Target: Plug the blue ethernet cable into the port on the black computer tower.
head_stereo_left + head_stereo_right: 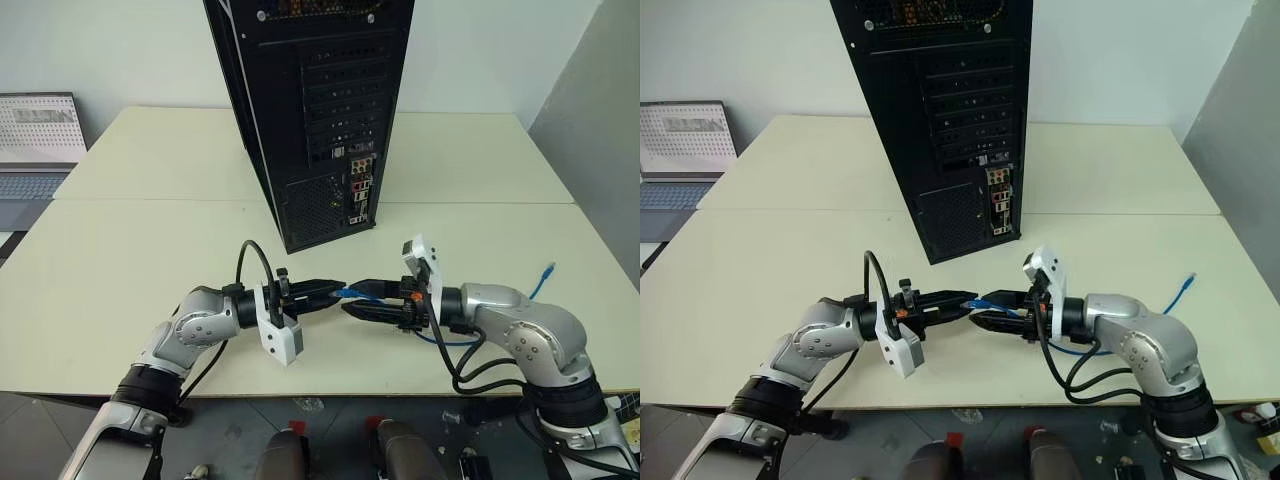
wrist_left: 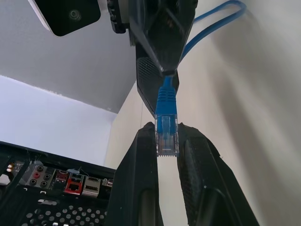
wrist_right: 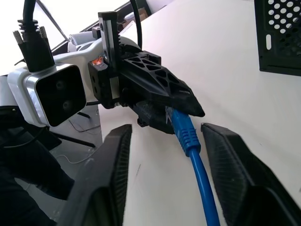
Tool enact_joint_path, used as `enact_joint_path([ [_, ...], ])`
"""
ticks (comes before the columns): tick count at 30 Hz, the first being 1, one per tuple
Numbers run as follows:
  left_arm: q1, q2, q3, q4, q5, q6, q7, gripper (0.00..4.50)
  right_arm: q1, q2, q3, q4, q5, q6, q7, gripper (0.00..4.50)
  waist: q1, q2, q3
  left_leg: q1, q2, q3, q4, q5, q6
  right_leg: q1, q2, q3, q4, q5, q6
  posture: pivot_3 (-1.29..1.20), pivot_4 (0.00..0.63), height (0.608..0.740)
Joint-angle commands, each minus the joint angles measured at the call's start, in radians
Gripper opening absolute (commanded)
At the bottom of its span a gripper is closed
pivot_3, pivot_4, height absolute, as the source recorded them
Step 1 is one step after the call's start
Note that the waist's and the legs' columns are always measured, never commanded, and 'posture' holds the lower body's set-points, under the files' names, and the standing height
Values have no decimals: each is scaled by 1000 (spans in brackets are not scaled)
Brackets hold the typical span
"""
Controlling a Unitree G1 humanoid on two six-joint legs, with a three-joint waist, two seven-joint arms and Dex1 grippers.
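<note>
On the left, the left end effector [image 1: 322,290] is pointing level toward three o'clock, its two black fingers closed on the clear plastic plug of the thin bright blue ethernet cable [image 2: 167,109]. In the left wrist view the plug is sitting pinched between the two fingertips [image 2: 141,155], clip end toward the camera and blue boot leading away.

Moving right, the right end effector [image 1: 362,300] is facing it, pointing toward nine o'clock. Its black fingers [image 3: 110,165] are standing apart on either side of the blue cord just behind the boot, touching nothing that can be seen; it is gripping nothing. The two end effectors are meeting nose to nose above the pale cream surface [image 1: 120,230], with the cord running between them and trailing off toward three o'clock, where its far plug is lying on the surface near the right edge.

The tall black metal computer tower [image 1: 320,110] is standing at twelve o'clock from the held plug, rear panel toward the robot. The port [image 1: 358,198], a small dark socket in the connector column, is well apart from the plug.

The plug's long axis is lying left to right, across the line toward the port, so it is likely needing a turn toward twelve o'clock before insertion. Both arms are about equally near the tower.
</note>
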Motion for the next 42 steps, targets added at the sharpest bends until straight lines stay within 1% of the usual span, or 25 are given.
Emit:
enact_joint_path([
  [1,-8,14,-4,-20,4,-20,32,301,-24,5,-23,-2,34,7,-5,1592,0,0,0,0,0,0,0,0,0,0,0,0,0,0,0,0,150,740],
  [3,-4,15,-4,-24,6,-21,39,301,-27,4,-22,2,34,7,-7,1041,0,0,0,0,0,0,0,0,0,0,0,0,0,0,0,0,150,740],
  [5,-3,16,-3,-25,8,-22,46,301,-30,1,-17,5,32,5,-5,645,0,0,0,0,0,0,0,0,0,0,0,0,0,0,0,0,150,740],
  [6,-3,16,-2,-25,11,-23,50,301,-31,0,-14,7,31,5,-4,356,0,0,0,0,0,0,0,0,0,0,0,0,0,0,0,0,150,740],
  [7,-2,16,-2,-27,13,-24,53,301,-32,-2,-12,6,31,6,-3,241,0,0,0,0,0,0,0,0,0,0,0,0,0,0,0,0,150,740],
  [8,-2,17,-3,-29,15,-24,56,301,-32,-4,-10,6,31,6,-2,28,0,0,0,0,0,0,0,0,0,0,0,0,0,0,0,0,150,740],
  [9,-2,17,-3,-29,18,-24,60,301,-32,-5,-8,7,31,6,-2,0,0,0,0,0,0,0,0,0,0,0,0,0,0,0,0,0,150,740],
  [15,-3,20,-8,-30,28,-30,75,301,-37,-3,-17,17,47,22,-2,0,0,0,0,0,0,0,0,0,0,0,0,0,0,0,0,0,150,740],
  [17,-4,22,-10,-28,31,-34,79,301,-36,-4,-27,18,59,27,-2,666,0,0,0,0,0,0,0,0,0,0,0,0,0,0,0,0,150,740],
  [19,-6,24,-13,-25,35,-38,84,301,-37,-2,-39,24,73,38,-8,908,0,0,0,0,0,0,0,0,0,0,0,0,0,0,0,0,150,740],
  [20,-7,25,-14,-24,36,-40,86,301,-37,0,-43,27,80,46,-12,1234,0,0,0,0,0,0,0,0,0,0,0,0,0,0,0,0,150,740],
  [21,-8,26,-16,-24,38,-43,89,301,-38,1,-51,34,92,59,-16,1321,0,0,0,0,0,0,0,0,0,0,0,0,0,0,0,0,150,740],
  [22,-9,28,-18,-24,40,-44,93,301,-39,1,-58,41,104,73,-18,1612,0,0,0,0,0,0,0,0,0,0,0,0,0,0,0,0,150,740],
  [23,-9,29,-19,-24,42,-46,96,301,-39,1,-63,47,116,84,-20,1663,0,0,0,0,0,0,0,0,0,0,0,0,0,0,0,0,150,740],
  [37,-11,30,-22,-23,61,-50,127,301,-38,4,-74,60,149,107,-32,1663,0,0,0,0,0,0,0,0,0,0,0,0,0,0,0,0,150,740],
  [41,-10,29,-25,-26,64,-45,133,301,-38,5,-73,60,148,104,-37,939,0,0,0,0,0,0,0,0,0,0,0,0,0,0,0,0,150,740],
  [42,-10,28,-25,-27,66,-44,134,301,-37,6,-72,60,148,104,-39,636,0,0,0,0,0,0,0,0,0,0,0,0,0,0,0,0,150,740],
])
